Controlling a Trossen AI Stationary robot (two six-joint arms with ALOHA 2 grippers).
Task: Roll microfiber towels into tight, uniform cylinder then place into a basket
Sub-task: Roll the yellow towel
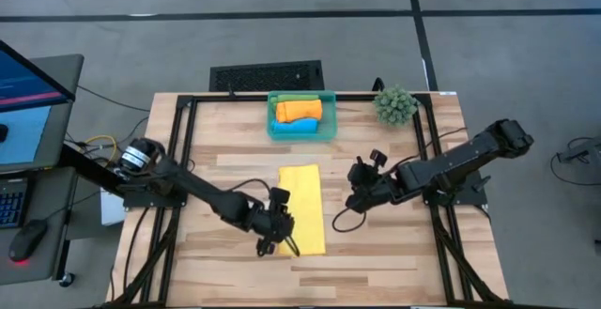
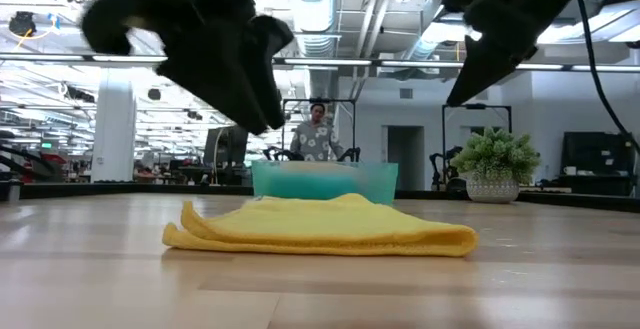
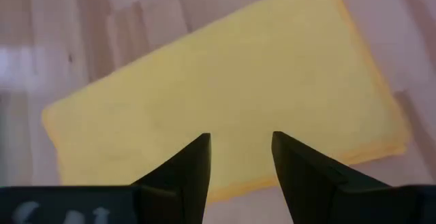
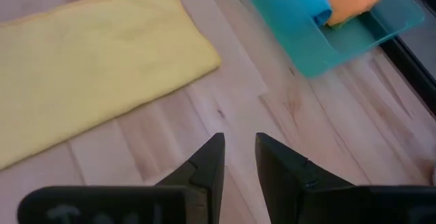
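From above, the yellow towel (image 1: 302,208) lies flat mid-table, probably laid out for rolling; the basket (image 1: 301,132) behind it holds rolled towels. The left gripper (image 1: 279,237) hangs over the towel's near end, the right gripper (image 1: 357,196) just beside its edge. Low down, both hang clear of the cloth. Each wrist camera shows narrowly parted, empty fingers.
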